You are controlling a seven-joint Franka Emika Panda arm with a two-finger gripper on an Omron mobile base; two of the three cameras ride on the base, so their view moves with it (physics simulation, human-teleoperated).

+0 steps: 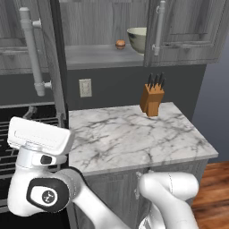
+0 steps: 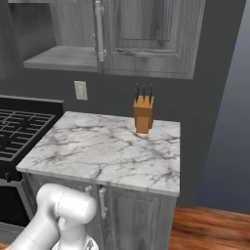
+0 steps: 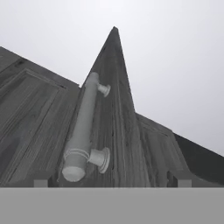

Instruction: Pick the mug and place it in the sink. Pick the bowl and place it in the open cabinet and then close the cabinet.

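Grey wood-grain fronts the wall cabinet (image 1: pixel 179 31), whose swung-out door (image 1: pixel 56 58) is seen edge-on at the left of my left base view, its long bar handle (image 1: pixel 33 49) facing me. Below it spreads a white marble counter (image 1: pixel 129 134), a black stove (image 2: pixel 19 129) to its left and a wooden knife block (image 1: pixel 152 99) near the back wall. On the bare shelf sits the bowl (image 1: pixel 137 39), half hidden by the shut right door, a small orange-brown object (image 1: pixel 120 44) just beside it. My judgement: the bowl is placed and closing the door is what remains; the mug and sink step I cannot check from here. My hand view looks up along the door's edge and handle (image 3: pixel 83 131); the finger tips barely show, so I cannot tell whether they are apart or together.
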